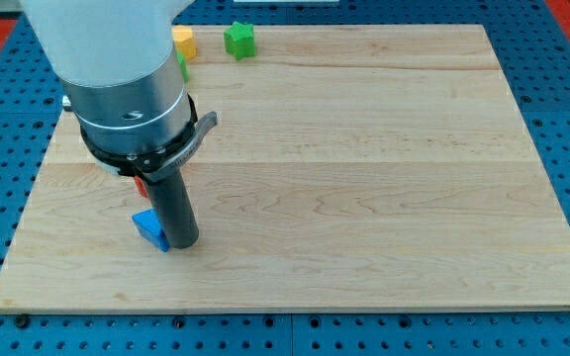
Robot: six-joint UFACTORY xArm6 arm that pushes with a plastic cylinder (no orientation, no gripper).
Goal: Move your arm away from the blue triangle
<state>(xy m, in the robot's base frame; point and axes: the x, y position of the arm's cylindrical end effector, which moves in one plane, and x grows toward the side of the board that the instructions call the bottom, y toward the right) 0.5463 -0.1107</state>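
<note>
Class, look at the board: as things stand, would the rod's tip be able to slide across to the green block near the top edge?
Probably yes. My tip sits against the blue triangle, on its right; bare board lies between it and the green block. The yellow block stands left of that line.

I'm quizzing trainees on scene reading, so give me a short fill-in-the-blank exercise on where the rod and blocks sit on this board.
1. My tip stands right beside the ____ triangle.
2. That block lies on the tip's ____ side in the view.
3. The green block sits near the view's ____ edge of the wooden board.
4. The block next to it, partly hidden by the arm, is ____.

Missing words: blue; left; top; yellow
</note>
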